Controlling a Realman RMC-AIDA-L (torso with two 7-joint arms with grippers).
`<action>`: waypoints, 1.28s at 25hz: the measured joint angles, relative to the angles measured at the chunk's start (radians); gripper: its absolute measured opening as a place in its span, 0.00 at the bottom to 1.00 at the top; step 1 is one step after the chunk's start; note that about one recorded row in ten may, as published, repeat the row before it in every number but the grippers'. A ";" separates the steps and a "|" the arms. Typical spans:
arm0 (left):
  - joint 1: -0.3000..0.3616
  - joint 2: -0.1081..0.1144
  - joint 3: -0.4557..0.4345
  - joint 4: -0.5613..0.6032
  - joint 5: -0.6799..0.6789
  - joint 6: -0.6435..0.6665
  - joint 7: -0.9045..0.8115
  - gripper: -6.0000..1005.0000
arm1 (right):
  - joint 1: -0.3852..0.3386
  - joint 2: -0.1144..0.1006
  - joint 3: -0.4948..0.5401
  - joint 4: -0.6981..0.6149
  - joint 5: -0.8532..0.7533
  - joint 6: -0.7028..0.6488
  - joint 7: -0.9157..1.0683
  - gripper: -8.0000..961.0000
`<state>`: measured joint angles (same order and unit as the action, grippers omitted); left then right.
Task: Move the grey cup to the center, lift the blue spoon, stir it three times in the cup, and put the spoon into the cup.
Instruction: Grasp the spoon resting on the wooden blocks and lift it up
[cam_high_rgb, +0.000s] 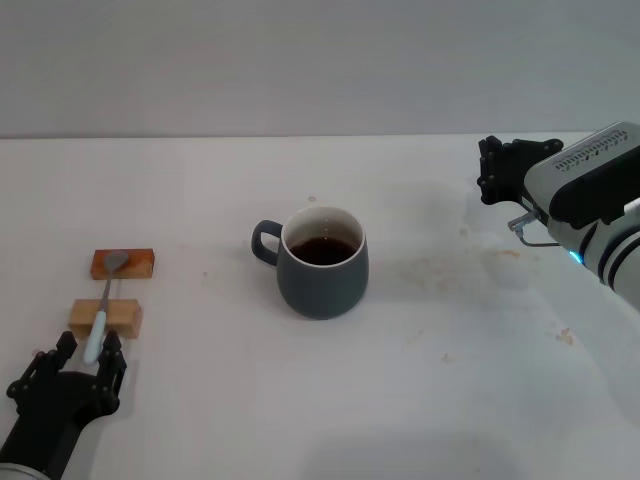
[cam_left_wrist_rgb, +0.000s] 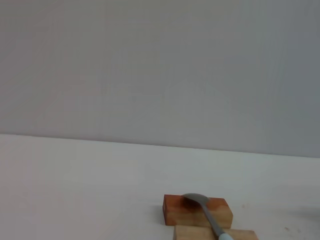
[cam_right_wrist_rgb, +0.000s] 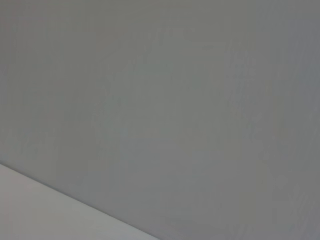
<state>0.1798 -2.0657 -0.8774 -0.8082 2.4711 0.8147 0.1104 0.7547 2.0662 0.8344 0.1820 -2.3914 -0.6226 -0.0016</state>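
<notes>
Lying between open left gripper (cam_high_rgb: 88, 350) fingers: blue spoon (cam_high_rgb: 104, 305).

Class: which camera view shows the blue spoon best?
The head view: the whole blue spoon lies across two wooden blocks, handle between the left claw's fingers. The left wrist view shows only its bowl and stem; the right wrist view shows none.

Open table (cam_high_rgb: 450, 400) rings the grey cup (cam_high_rgb: 322, 265); wooden blocks (cam_high_rgb: 123, 264) crowd the left.
</notes>
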 joint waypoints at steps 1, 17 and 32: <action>0.000 0.000 0.000 0.001 0.000 0.000 0.000 0.44 | 0.000 0.000 0.000 0.000 0.000 0.000 0.000 0.04; 0.003 0.000 0.003 -0.005 0.000 0.001 0.001 0.40 | 0.000 0.000 -0.002 0.001 0.000 0.002 0.000 0.04; 0.003 0.000 0.009 -0.003 0.000 0.003 0.000 0.31 | 0.001 0.000 0.006 0.004 -0.013 0.007 0.000 0.04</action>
<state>0.1830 -2.0662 -0.8680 -0.8111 2.4713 0.8178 0.1105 0.7562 2.0662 0.8401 0.1859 -2.4046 -0.6153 -0.0016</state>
